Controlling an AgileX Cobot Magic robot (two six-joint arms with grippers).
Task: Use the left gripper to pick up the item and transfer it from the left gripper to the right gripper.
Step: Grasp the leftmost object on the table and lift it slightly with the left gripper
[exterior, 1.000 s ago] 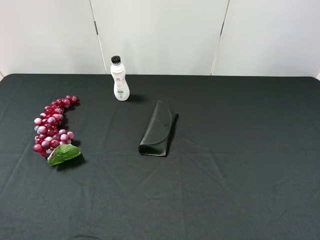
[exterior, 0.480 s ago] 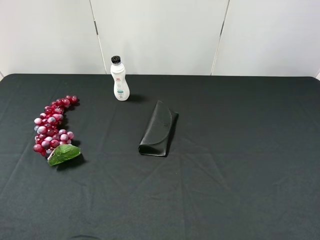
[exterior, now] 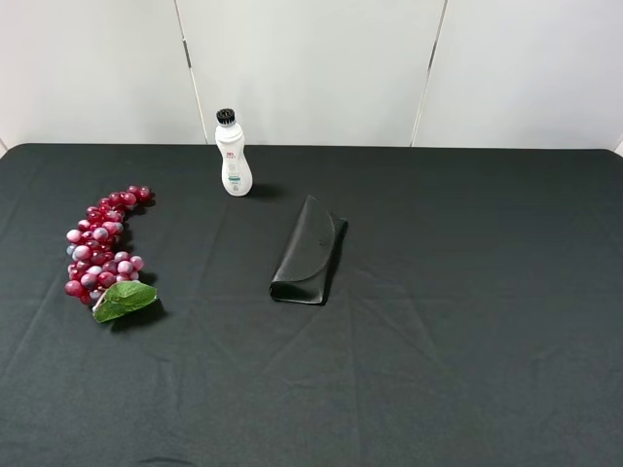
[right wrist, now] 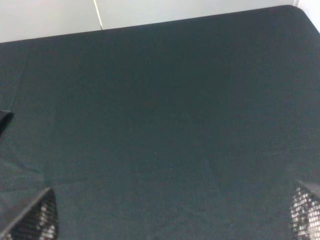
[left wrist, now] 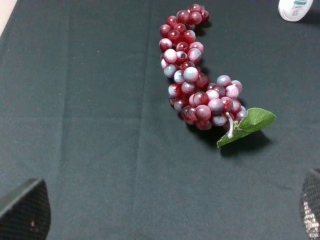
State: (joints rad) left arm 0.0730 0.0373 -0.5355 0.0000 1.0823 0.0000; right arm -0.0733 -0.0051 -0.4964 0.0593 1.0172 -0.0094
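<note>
Left gripper [left wrist: 167, 212] hangs above the table [exterior: 467, 341] with its two fingers spread wide and nothing between them; only their padded tips show at the corners of the left wrist view. The grapes [exterior: 102, 248] lie flat on the black cloth at the left side of the table, a long curved bunch with a green leaf [exterior: 125, 299] at the end nearer the front edge. In the left wrist view the grapes [left wrist: 197, 75] sit ahead of the open fingers and well apart from them, so the task looks to be at its very start: the approach to the pick, with nothing grasped yet. The next move likely calls for bringing the fingers forward and down over the thick middle of the bunch, set across its length, then closing on the rounded, glossy berries firmly enough that they do not slip. The right gripper [right wrist: 170, 212] is also spread open and empty over bare cloth on the right side, waiting for the handover. A white bottle [exterior: 233, 156] stands upright behind the grapes near the back edge, and a black glasses case [exterior: 309, 251] lies near the middle; both are clear of the bunch and should not block the reach.
</note>
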